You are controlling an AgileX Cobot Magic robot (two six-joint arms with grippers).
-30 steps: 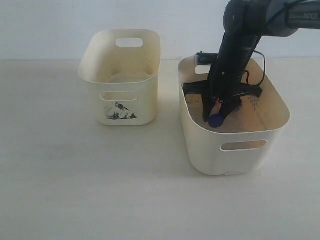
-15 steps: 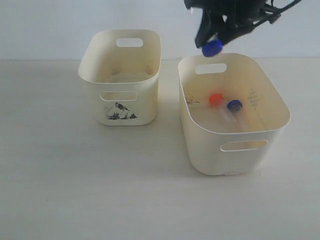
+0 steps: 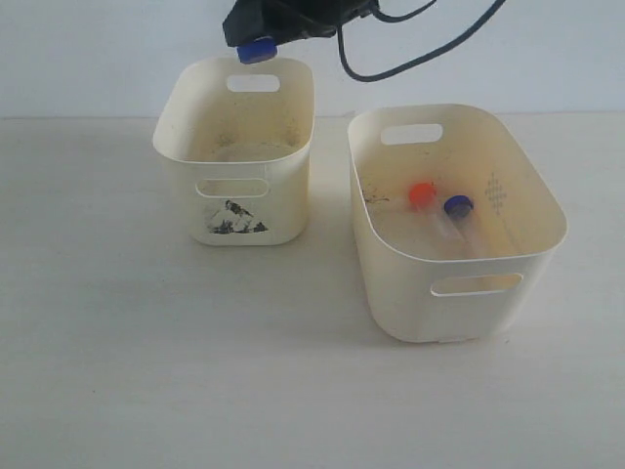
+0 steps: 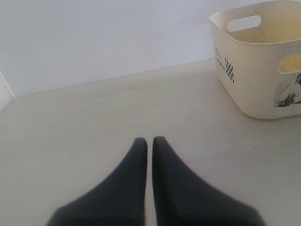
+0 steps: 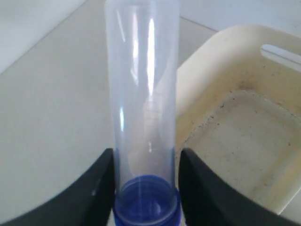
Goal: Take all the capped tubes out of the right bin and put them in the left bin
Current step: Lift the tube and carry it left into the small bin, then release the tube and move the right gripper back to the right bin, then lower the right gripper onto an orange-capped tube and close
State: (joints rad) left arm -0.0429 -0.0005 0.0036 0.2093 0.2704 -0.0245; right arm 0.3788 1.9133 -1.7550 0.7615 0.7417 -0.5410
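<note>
My right gripper is shut on a clear tube with a dark blue cap. In the exterior view that blue cap hangs above the far rim of the left bin, the smaller cream one with a black print. The left bin's floor shows beside the held tube and looks bare. In the right bin lie two tubes, one with an orange-red cap and one with a dark blue cap. My left gripper is shut and holds nothing, low over the table, with the left bin off to one side.
A pale wall runs behind both bins. A black cable loops down from the right arm above the gap between the bins. Beige tabletop stretches in front of the bins.
The right gripper lifted the blue-capped tube out of the right bin and carried it leftward, to above the left bin's far rim. The two other tubes came into view.
</note>
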